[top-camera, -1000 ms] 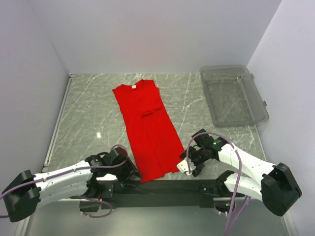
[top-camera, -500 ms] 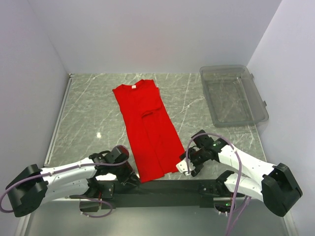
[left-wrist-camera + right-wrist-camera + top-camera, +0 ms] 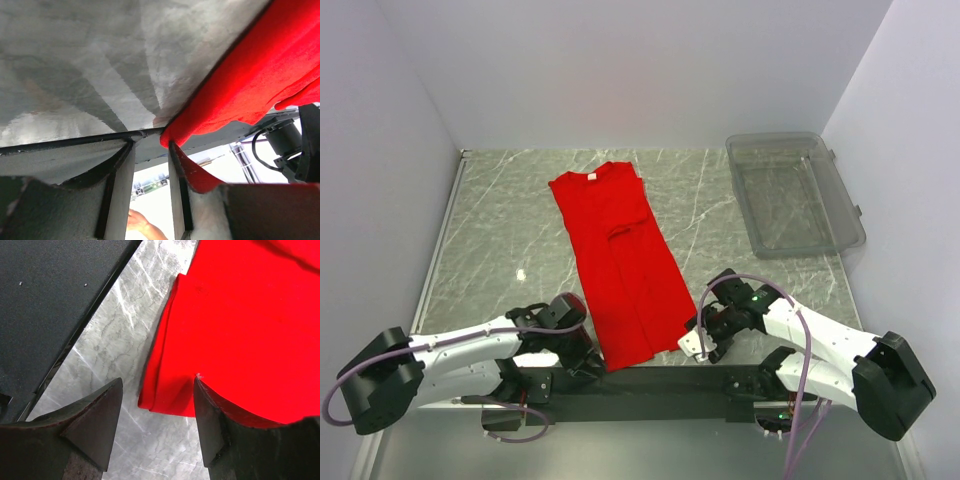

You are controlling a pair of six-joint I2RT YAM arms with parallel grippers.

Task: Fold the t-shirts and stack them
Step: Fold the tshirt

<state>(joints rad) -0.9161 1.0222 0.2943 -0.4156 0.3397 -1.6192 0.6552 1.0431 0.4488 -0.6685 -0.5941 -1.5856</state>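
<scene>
The red t-shirt (image 3: 620,270) lies on the marble table as a long narrow strip, with its white neck label (image 3: 589,177) at the far end and its hem near me. My left gripper (image 3: 588,354) sits low at the hem's left corner. In the left wrist view the t-shirt's corner lies just beyond the tip of the right finger (image 3: 176,180), and the gap of the left gripper (image 3: 151,146) holds nothing. My right gripper (image 3: 702,338) is open at the hem's right corner. The t-shirt's (image 3: 240,315) folded corner lies between the tips of the right gripper (image 3: 157,385).
A clear plastic bin (image 3: 745,190) stands at the back right. The black base rail (image 3: 650,380) runs along the near edge just in front of the hem, also seen as a dark plate (image 3: 50,300). A person's hand (image 3: 137,220) shows beyond the table edge.
The left gripper has stayed at the hem's left corner and its jaws have narrowed. The right gripper has crept slightly left toward the hem's right corner. The t-shirt has not shifted.
</scene>
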